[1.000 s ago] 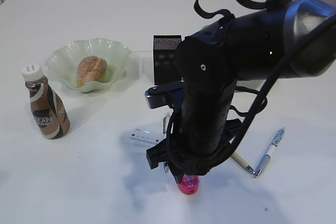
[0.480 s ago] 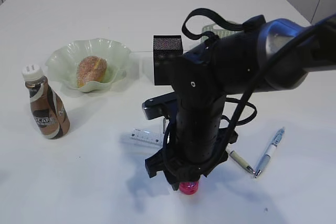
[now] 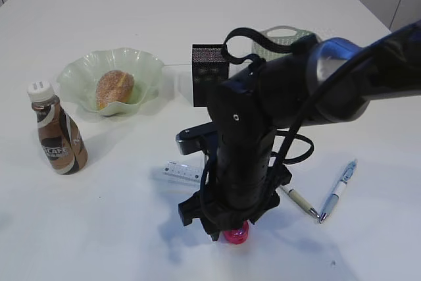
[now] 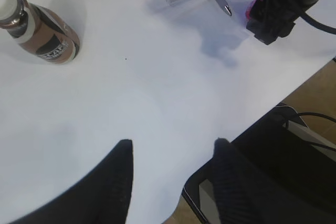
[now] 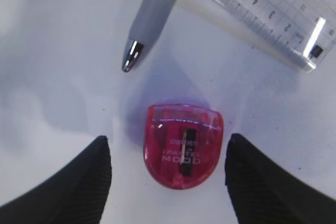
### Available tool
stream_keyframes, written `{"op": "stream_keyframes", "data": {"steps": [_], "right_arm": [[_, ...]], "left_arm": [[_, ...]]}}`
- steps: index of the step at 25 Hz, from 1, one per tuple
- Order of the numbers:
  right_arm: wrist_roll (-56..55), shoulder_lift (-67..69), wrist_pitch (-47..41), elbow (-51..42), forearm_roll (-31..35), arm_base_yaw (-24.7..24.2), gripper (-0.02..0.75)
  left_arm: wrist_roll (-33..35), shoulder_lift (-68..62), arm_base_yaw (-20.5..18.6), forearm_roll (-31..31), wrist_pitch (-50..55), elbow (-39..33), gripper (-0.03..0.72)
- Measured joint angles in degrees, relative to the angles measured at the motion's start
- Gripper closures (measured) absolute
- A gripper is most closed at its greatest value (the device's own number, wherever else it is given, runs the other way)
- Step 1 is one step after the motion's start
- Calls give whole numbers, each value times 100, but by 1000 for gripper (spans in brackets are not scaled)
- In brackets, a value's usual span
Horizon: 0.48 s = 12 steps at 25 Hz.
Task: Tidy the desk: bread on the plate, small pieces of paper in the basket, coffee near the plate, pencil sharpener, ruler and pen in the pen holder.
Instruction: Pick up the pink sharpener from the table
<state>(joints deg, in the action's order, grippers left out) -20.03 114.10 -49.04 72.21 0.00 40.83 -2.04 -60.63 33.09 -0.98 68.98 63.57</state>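
A red pencil sharpener (image 5: 182, 145) lies flat on the white desk (image 3: 131, 228), between the fingers of my open right gripper (image 5: 168, 139), with a gap on each side. Just beyond it are a silver pen (image 5: 152, 17) tip and the clear ruler (image 5: 262, 14). In the exterior view the right arm stands over the sharpener (image 3: 235, 235) and hides part of the ruler (image 3: 181, 172). The bread (image 3: 115, 88) is in the plate (image 3: 79, 74), with the coffee (image 3: 58, 137) beside it. The pen holder (image 3: 209, 70) and basket (image 3: 283, 39) stand behind. My left gripper (image 4: 173, 142) is open and empty. Small pieces of paper are out of view.
Two more pens (image 3: 337, 190) (image 3: 299, 201) lie right of the arm. In the left wrist view the desk's near edge runs under the gripper, with a dark object (image 4: 252, 182) below it; the coffee (image 4: 44, 38) is at top left.
The right arm has come down toward the sharpener and its jaws have widened a little. The basket now shows behind the arm. Everything else stays put.
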Motion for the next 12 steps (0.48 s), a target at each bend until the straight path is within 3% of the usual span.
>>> {"op": "stream_keyframes", "data": {"steps": [12], "right_arm": [[-189, 141, 169, 0, 0, -179, 205]], "left_arm": [[0, 0, 0, 0, 0, 0, 346]]}}
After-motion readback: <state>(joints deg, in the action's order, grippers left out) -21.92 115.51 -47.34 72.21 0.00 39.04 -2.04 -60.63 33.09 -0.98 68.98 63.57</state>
